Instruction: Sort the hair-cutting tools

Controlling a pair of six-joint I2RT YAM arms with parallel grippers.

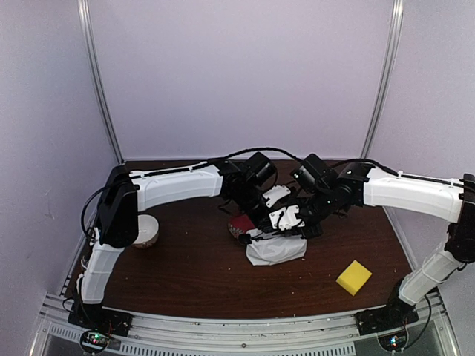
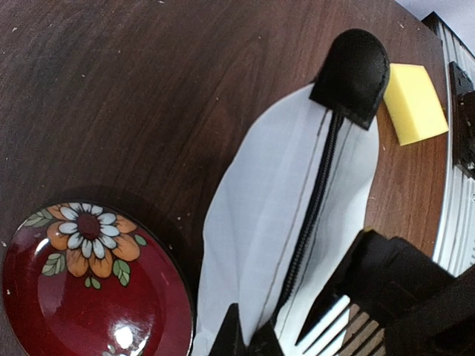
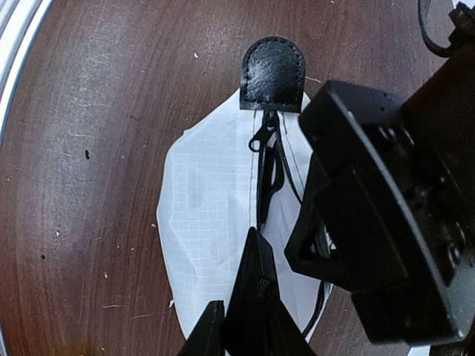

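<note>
A white zip pouch [image 1: 276, 251] lies mid-table, with a black leather tab [image 2: 352, 70] at the end of its black zipper [image 2: 315, 200]. My left gripper [image 2: 249, 343] is shut on the pouch's fabric beside the zipper. My right gripper [image 3: 243, 330] is part open over the pouch. Its pointed end is over the zipper line, and its black body [image 2: 386, 285] shows in the left wrist view. No hair-cutting tools are clearly in view.
A red flowered plate [image 2: 82, 289] sits right against the pouch's left side. A white bowl [image 1: 145, 231] stands near the left arm. A yellow sponge [image 1: 354, 277] lies at the front right. Both arms crowd over the pouch at the centre.
</note>
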